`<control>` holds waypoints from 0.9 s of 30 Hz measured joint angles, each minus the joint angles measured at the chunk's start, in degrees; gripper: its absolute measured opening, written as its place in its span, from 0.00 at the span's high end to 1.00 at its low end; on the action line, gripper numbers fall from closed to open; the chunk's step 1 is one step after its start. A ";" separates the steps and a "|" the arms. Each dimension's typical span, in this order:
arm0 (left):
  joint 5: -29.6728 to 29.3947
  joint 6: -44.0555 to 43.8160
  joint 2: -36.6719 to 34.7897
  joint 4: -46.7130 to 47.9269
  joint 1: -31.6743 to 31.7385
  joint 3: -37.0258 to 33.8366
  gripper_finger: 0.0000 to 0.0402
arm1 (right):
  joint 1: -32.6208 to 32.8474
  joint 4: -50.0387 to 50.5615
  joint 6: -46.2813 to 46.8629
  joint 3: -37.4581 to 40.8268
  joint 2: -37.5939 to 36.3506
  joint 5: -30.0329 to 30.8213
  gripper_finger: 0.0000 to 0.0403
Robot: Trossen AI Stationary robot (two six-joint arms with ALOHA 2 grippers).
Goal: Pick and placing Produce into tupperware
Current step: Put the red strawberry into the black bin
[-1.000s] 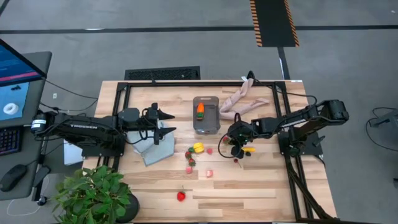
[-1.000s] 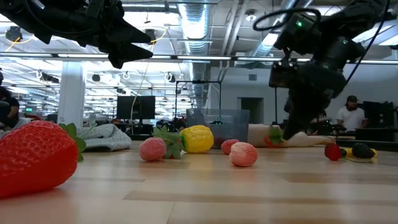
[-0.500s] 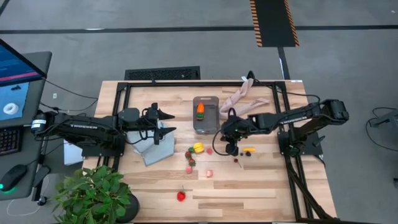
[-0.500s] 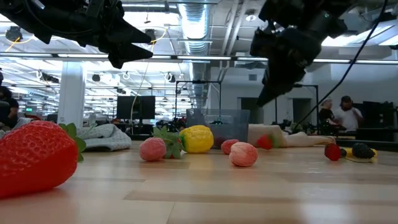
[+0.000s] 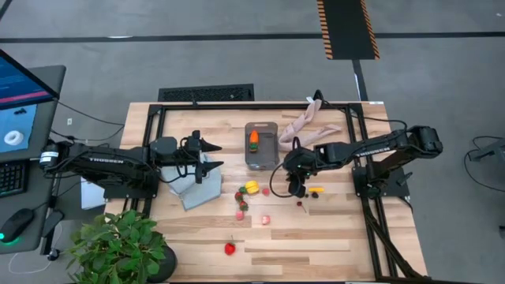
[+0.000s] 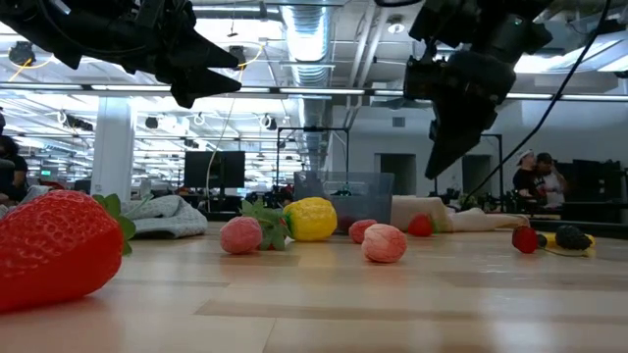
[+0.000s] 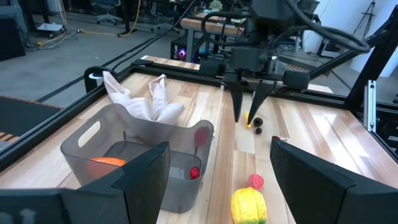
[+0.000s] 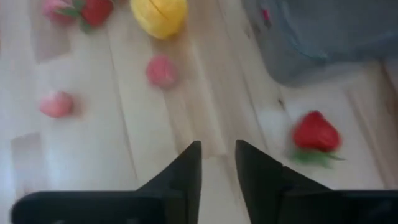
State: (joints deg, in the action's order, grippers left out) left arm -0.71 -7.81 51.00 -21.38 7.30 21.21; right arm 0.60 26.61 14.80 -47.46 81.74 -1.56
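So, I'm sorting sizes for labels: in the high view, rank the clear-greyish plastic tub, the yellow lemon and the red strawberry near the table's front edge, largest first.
1. Clear-greyish plastic tub, by far the largest.
2. Yellow lemon.
3. Red strawberry, close to the lemon in apparent size; that ranking is unsure.

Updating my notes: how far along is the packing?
Done: a carrot and a small red piece sit in the tub. In hand: nothing; the right hand hovers empty near a loose strawberry. Left: lemon, berries, other strawberries. The left hand waits open.
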 joint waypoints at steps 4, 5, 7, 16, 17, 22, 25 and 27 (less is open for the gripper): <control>0.00 0.00 0.00 -0.01 0.01 0.00 0.34 | 0.00 3.28 0.22 0.00 0.01 4.99 0.62; 0.01 0.00 0.00 0.00 0.01 0.00 0.34 | -0.02 3.29 0.23 0.00 0.01 5.89 0.60; 0.01 0.00 0.00 0.00 0.01 0.00 0.34 | -0.13 2.78 0.24 0.00 0.01 6.36 0.56; 0.02 -0.03 0.00 -0.01 -0.01 0.00 0.34 | -4.11 -3.13 4.87 3.79 0.10 7.74 0.38; 0.02 -0.04 0.00 0.00 0.01 0.00 0.34 | -4.81 -3.52 5.51 4.31 0.10 7.65 0.37; 0.02 -0.04 0.00 -0.01 0.01 0.00 0.34 | -6.49 -7.92 6.23 7.04 0.10 7.77 0.37; 0.03 -0.02 0.00 -0.03 -0.01 0.00 0.34 | -6.38 -10.69 5.97 8.31 0.10 7.63 0.37; 0.02 -0.02 0.00 -0.08 0.00 0.00 0.34 | -6.38 -10.63 5.78 8.44 0.11 7.64 0.37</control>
State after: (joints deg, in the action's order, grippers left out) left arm -0.69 -7.84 51.00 -21.45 7.30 21.21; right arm -5.78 15.98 20.58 -39.03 81.86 6.08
